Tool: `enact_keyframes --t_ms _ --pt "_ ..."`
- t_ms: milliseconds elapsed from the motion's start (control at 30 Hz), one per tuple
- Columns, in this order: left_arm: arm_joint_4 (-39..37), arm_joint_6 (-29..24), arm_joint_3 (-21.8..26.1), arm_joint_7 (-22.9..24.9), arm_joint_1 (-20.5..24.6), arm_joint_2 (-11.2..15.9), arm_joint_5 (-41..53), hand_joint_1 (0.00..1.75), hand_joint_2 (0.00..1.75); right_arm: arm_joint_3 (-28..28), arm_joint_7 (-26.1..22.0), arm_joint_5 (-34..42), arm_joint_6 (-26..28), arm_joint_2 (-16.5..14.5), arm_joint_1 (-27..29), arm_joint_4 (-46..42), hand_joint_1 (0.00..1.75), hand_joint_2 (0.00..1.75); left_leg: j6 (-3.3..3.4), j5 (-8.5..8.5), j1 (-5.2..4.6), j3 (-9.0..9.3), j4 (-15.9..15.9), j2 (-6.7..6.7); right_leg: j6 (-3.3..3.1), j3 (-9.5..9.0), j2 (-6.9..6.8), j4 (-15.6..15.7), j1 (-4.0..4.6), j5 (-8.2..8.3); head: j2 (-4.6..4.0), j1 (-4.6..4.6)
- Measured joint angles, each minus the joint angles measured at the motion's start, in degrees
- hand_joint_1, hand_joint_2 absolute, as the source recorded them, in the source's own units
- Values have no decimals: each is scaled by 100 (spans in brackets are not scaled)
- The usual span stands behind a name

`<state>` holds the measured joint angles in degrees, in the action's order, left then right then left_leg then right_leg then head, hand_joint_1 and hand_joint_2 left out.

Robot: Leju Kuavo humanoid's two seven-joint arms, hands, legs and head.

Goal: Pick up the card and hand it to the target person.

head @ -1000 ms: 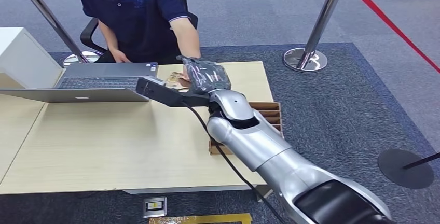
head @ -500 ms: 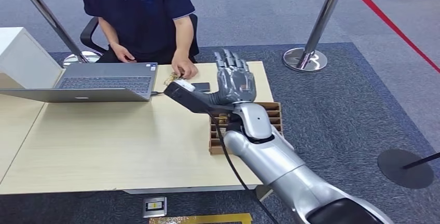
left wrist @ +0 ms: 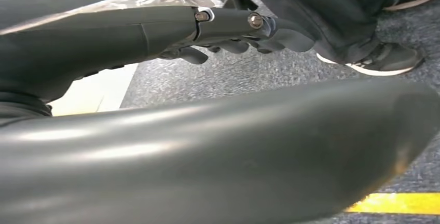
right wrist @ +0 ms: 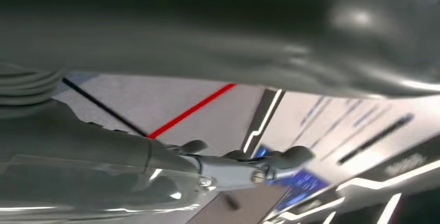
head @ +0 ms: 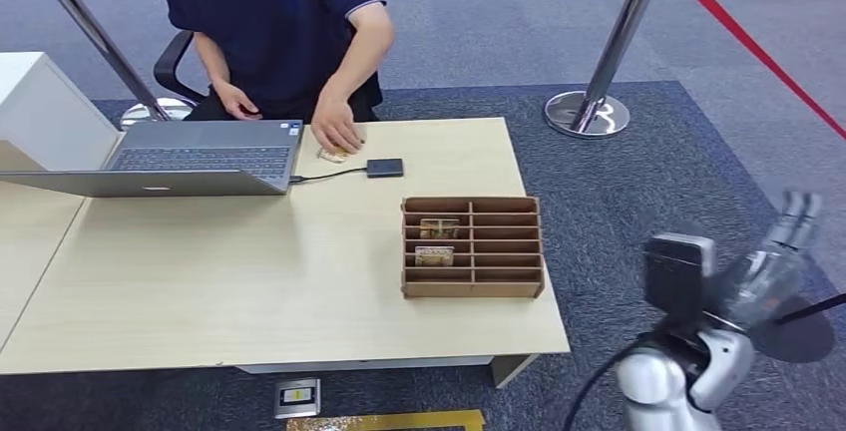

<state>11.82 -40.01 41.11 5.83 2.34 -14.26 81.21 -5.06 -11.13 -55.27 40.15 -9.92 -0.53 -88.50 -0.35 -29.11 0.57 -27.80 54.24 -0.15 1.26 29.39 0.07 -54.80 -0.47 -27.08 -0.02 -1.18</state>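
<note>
A: What has changed since a second ago?

B: The right arm has left the table. Its right hand (head: pixel 773 266), which was stretched out over the far edge toward the person, now is raised at the near right, off the table over the carpet. The person's hand (head: pixel 337 135) has dropped onto the table (head: pixel 200 281) beside the laptop (head: pixel 200 152).

A: Fingers?

B: The right hand's fingers look spread and hold nothing, though the picture there is blurred. The left hand (left wrist: pixel 244 37) hangs by the body in its wrist view, fingers open and extended, nothing in them that I can see.

A: And the card?

B: A card (head: pixel 334 155) lies at the far edge under the person's fingers, just left of the small black box (head: pixel 384 168) on its cable. So the handover looks done. Nearer, two more cards sit in the left slots of the wooden rack (head: pixel 509 286).

A: What makes the retreat go well?

B: I'd keep the arm wide of the rack and table corner, and bring it down slowly, clear of the stanchion base (head: pixel 780 323).

A: Anything unclear?

B: The card is mostly covered, so its face can't be read. The person is cut off at the top, and both wrist views are largely blocked by the robot's own casing.
</note>
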Motion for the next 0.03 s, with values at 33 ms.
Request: enact_keyframes --t_ms 33 --pt "0 3 0 9 -4 -2 13 0 0 -153 -83 159 1 -35 78 -100 0 0 -1 0 0 1 0 3 -1 0 0 0 0 0 0 0"
